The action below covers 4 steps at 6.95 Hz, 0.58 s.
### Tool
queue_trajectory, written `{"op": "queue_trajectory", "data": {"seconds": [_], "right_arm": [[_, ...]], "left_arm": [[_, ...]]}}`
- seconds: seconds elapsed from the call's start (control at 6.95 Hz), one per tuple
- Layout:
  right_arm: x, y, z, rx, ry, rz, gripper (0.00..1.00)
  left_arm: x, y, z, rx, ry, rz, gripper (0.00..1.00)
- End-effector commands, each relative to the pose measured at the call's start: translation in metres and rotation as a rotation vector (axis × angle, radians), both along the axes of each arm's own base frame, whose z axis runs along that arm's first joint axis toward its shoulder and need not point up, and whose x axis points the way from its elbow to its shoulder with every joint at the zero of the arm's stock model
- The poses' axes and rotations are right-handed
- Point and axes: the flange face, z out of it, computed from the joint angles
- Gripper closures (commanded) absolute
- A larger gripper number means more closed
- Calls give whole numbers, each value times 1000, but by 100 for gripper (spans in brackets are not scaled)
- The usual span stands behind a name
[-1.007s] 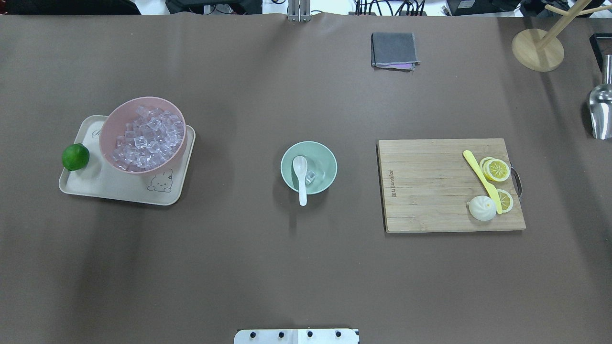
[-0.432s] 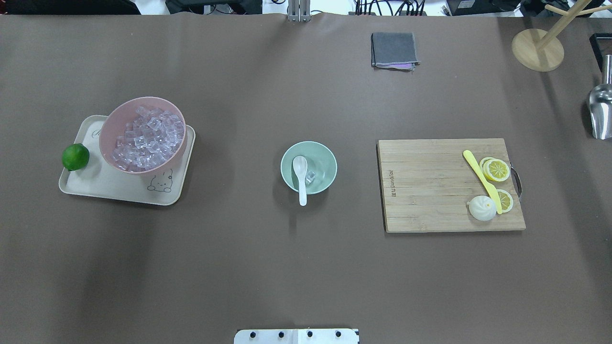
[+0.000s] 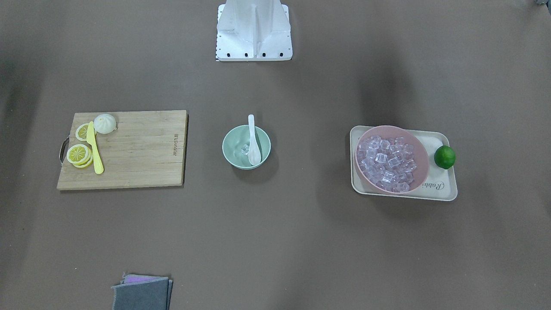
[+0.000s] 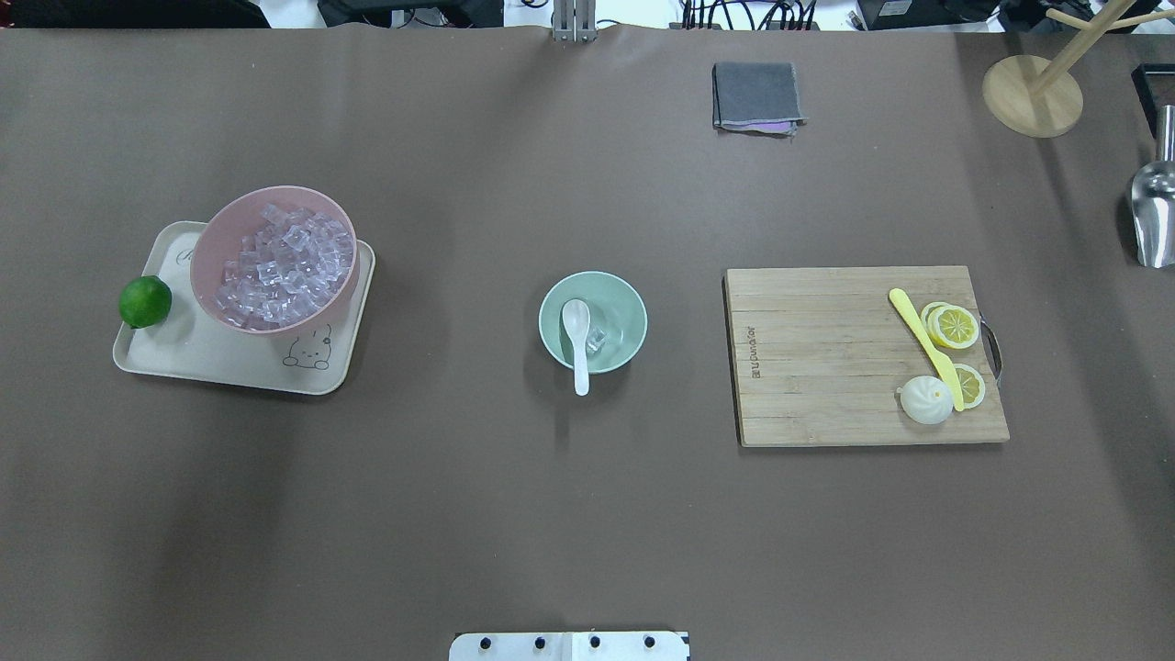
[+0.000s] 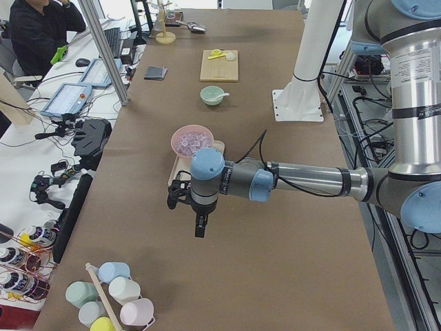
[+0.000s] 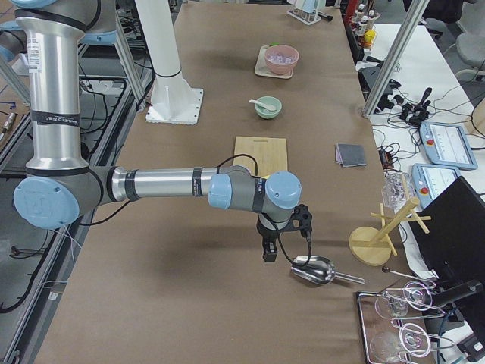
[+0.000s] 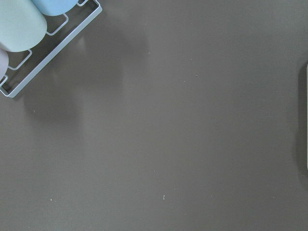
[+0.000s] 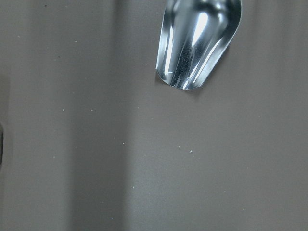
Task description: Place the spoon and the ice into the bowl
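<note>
This is a robotics lab. An arm point(image 5: 310, 181) reaches over the table point(image 5: 275, 276); teach pendants point(image 6: 445, 144), cables point(image 4: 734, 13) and an operator point(image 5: 34, 27) fill the bench point(image 5: 17, 162) alongside.

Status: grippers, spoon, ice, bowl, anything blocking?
Left gripper, right gripper parked wide, open or shut unreadable. White ceramic spoon and clear ice cube in small mint-green bowl, handle over rim. Nothing crowding it.

Between my left gripper point(image 5: 198, 226) and right gripper point(image 6: 269, 250) sits the bowl point(image 4: 624, 317), well apart from both, with the spoon point(image 4: 577, 335) and ice point(image 4: 596, 341) in it. The tray point(image 4: 211, 353) lies toward my left gripper and the cutting board point(image 4: 826, 358) toward my right. The scoop point(image 6: 314, 270) lies just beside my right gripper.
</note>
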Motion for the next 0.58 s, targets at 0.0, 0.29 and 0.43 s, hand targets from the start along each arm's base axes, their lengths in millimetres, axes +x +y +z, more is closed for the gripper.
{"op": "queue_trajectory", "data": {"seconds": [0.0,0.29,0.43], "right_arm": [[0,-2,-3,6,0,0,0],[0,-6,-7,13,0,1,0],[0,-4,-5,10,0,1,0]], "left_arm": [[-1,-1,-2,3,0,-1,2],[-1,2,1,-5,1,-1,2],[-1,3,2,-6,1,-1,2]]}}
